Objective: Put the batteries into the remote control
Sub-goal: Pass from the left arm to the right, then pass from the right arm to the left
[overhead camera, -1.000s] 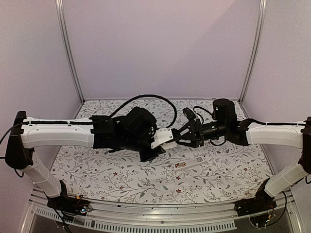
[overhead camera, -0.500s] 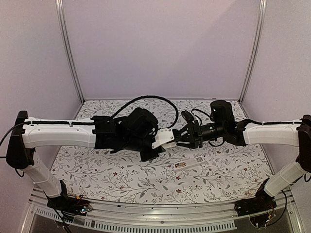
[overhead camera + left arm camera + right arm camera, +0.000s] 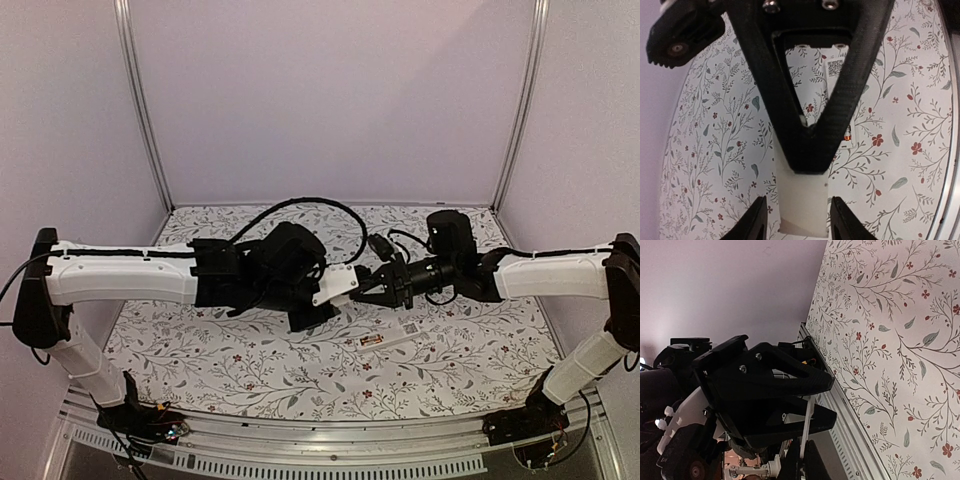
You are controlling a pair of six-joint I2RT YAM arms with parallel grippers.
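A thin white cover plate (image 3: 340, 285) hangs in mid-air between both arms. My right gripper (image 3: 806, 460) is shut on its edge, seen edge-on as the plate (image 3: 809, 425). My left gripper (image 3: 799, 220) is open, its fingers (image 3: 757, 220) standing just off either side of the plate (image 3: 802, 200). Below them the white remote control (image 3: 390, 338) lies on the floral table, with its code label facing up on the remote (image 3: 834, 67). A coppery battery (image 3: 848, 134) shows at one end of it, the battery (image 3: 370, 342). Whether it sits in the compartment I cannot tell.
The floral mat (image 3: 230, 350) covers the table, with purple walls at the back and sides. A metal rail (image 3: 850, 415) runs along the table's near edge. A black cable (image 3: 300, 203) arcs over the left arm.
My right gripper has shut on the white plate after edging left. My left gripper has opened off the plate. The remote has stayed put.
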